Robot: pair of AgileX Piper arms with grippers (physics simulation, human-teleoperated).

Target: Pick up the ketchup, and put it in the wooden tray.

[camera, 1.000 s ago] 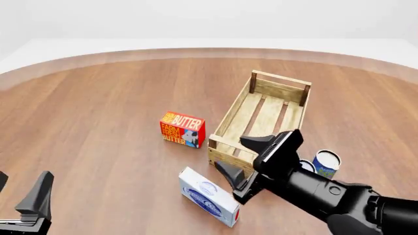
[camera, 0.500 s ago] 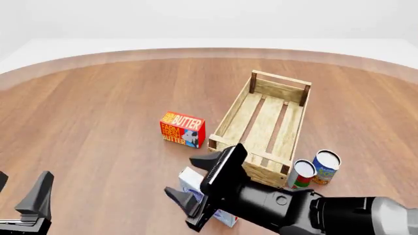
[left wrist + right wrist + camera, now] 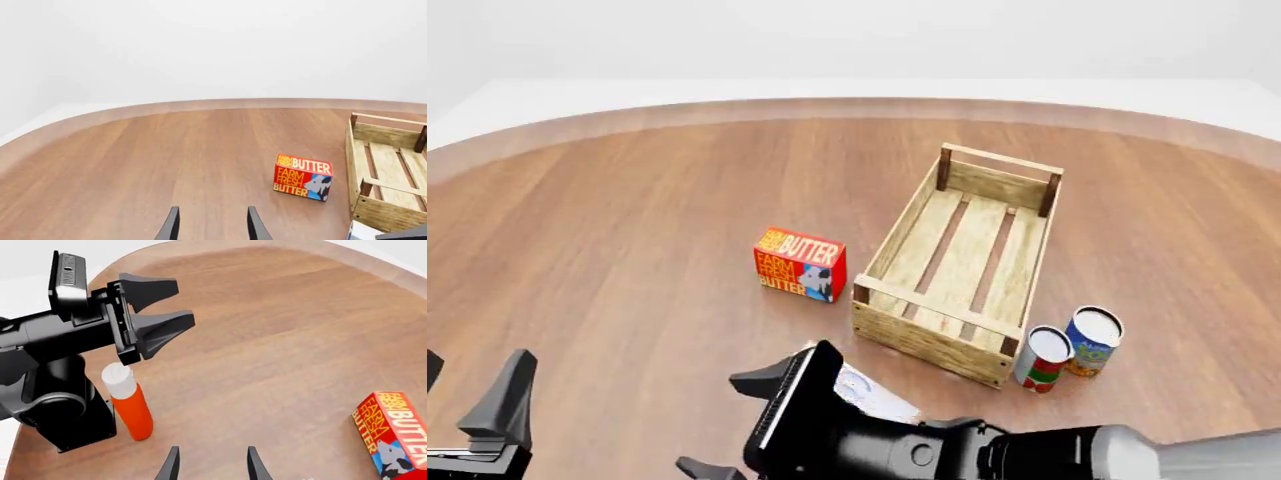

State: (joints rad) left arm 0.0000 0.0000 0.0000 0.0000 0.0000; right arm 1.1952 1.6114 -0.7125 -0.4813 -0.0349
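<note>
Standing upright by the left arm's base near the bench's near-left edge, the ketchup looks light, stiff and slick, best gripped mid-body below the cap, while both the left hand and right hand gape wide and empty.

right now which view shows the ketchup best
The right wrist view: the ketchup stands upright there, white cap up, beside the left arm's base and under the left gripper. The front and left wrist views show none of it.
</note>
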